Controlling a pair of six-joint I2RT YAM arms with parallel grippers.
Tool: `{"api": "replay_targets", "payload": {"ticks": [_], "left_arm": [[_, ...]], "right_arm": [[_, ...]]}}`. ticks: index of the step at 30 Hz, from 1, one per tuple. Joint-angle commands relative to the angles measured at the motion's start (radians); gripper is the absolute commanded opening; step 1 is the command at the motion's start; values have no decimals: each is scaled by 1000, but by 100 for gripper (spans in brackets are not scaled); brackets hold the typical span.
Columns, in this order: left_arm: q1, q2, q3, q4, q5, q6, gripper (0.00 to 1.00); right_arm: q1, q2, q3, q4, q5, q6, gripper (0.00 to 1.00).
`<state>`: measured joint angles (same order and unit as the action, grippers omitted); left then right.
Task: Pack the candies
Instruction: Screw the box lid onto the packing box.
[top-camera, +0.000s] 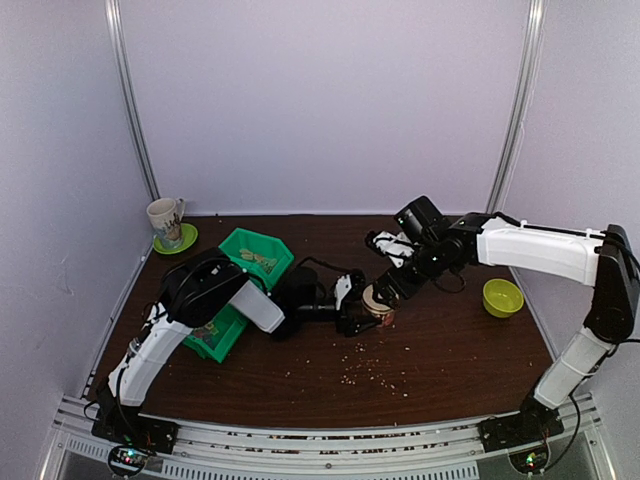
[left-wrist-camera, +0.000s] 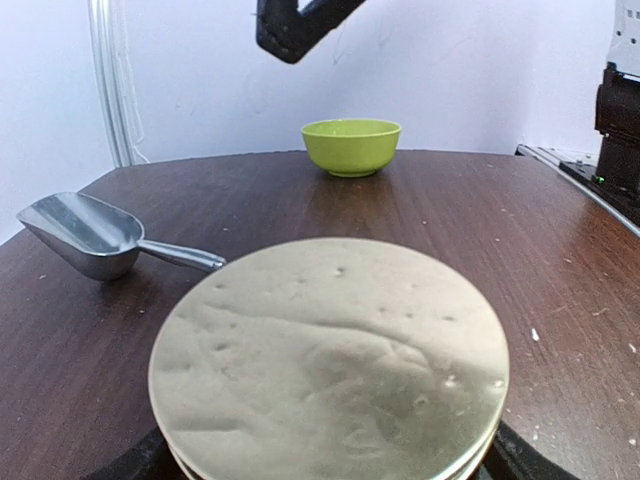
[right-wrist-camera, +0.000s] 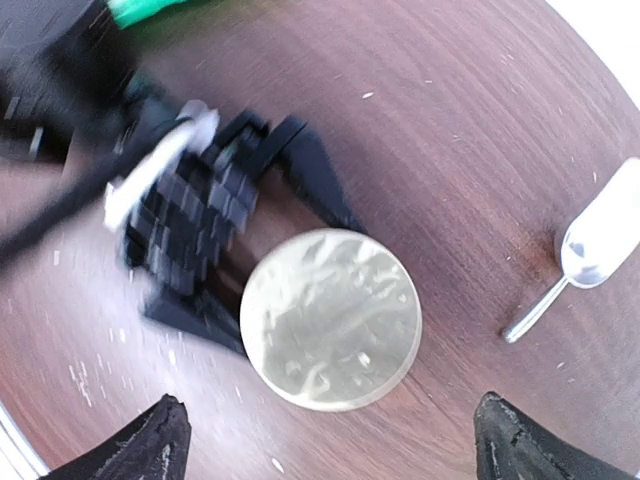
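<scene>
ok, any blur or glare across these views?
Right wrist: left tool motion-smeared, jar lid crisp with mottled reflections. Left wrist: lid soft up close, green bowl and scoop sharp. Top external: even light, tabletop dark.

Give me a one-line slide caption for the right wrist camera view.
Open right gripper above the gold-lidded jar between the left gripper's open fingers, scoop alongside.

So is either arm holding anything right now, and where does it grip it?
Neither; the left gripper is open around the jar, one finger each side below the gold lid. The right gripper is open above it, empty.
</scene>
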<state>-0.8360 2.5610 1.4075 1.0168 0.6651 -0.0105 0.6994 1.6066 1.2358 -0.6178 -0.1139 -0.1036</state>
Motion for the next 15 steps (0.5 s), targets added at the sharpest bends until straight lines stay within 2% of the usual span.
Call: {"api": "replay_targets", "payload": {"ticks": [1,6,15], "left_arm": [[35,85,-82,-242,151,138,83],[43,82,-88,-246,243,168,83],[48,84,-81,-284,384,224,82]], "right_arm": [[-5,-75,-33,-77,-57,-238,100],[-2,-71,-36,-102,-173,-419,100],[-2,-42,-118,77,-331,-549,100]]}}
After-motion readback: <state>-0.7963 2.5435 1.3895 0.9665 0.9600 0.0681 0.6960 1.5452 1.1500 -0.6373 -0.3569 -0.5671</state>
